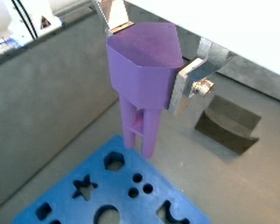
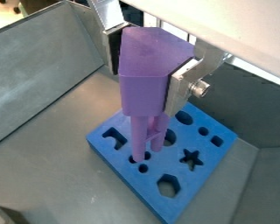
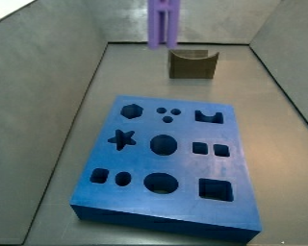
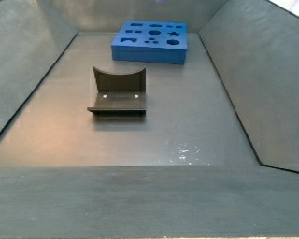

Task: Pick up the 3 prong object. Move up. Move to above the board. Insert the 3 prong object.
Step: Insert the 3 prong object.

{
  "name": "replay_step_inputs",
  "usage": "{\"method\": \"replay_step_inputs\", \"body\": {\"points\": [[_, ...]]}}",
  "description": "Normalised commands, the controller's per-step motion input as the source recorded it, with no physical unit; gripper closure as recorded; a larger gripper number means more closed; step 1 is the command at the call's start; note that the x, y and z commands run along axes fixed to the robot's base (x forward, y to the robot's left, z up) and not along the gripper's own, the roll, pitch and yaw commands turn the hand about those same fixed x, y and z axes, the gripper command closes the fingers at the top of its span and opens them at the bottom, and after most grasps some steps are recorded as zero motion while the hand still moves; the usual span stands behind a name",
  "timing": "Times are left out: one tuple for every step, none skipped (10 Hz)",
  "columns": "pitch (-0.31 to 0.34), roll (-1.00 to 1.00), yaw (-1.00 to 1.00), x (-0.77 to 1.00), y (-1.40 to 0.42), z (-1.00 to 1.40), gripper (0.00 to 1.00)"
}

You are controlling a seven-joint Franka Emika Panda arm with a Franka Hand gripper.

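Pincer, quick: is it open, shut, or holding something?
Pincer: shut on the purple peg, held up above the blue board.

We observe the board (image 3: pixel 167 161) lying flat on the grey floor of the enclosure, its dark cut-outs facing up: a hexagon, a star, circles, squares, small round dots and a notched shape. Beyond its far edge stands the fixture (image 3: pixel 192 63), well apart from the board. The lower part of the 3 prong object (image 3: pixel 164 23) hangs at the top edge of this view, clear of the floor. The gripper is cut off above it.
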Motion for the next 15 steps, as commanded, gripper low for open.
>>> {"method": "replay_step_inputs", "body": {"points": [[-0.019, 0.0, 0.67, 0.4, 0.0, -0.44, 1.0], [-0.006, 0.0, 0.85, 0.21, 0.01, -0.54, 1.0], [-0.014, -0.01, 0.87, 0.17, 0.01, -0.56, 1.0], [-0.01, 0.0, 0.9, 0.13, 0.01, -0.57, 1.0], [0.0, 0.09, 0.95, 0.01, 0.05, -0.64, 1.0], [0.0, 0.27, 0.97, 0.0, 0.0, -0.52, 1.0], [0.017, 0.31, 0.95, 0.0, 0.0, -0.49, 1.0], [0.006, 0.25, 0.87, 0.03, -0.01, -0.43, 1.0], [0.0, 0.21, 0.84, 0.05, -0.11, -0.36, 1.0], [-0.003, 0.17, 0.78, 0.05, -0.22, -0.33, 1.0], [-0.079, 0.1, 0.57, 0.0, -0.47, -0.21, 1.0], [-0.083, 0.09, 0.53, 0.0, -0.45, -0.21, 1.0], [-0.079, 0.06, 0.39, 0.0, -0.33, -0.18, 1.0], [-0.054, 0.03, 0.16, 0.0, -0.17, -0.1, 1.0], [0.011, 0.13, 0.15, 0.0, 0.0, -0.19, 1.0]]}}
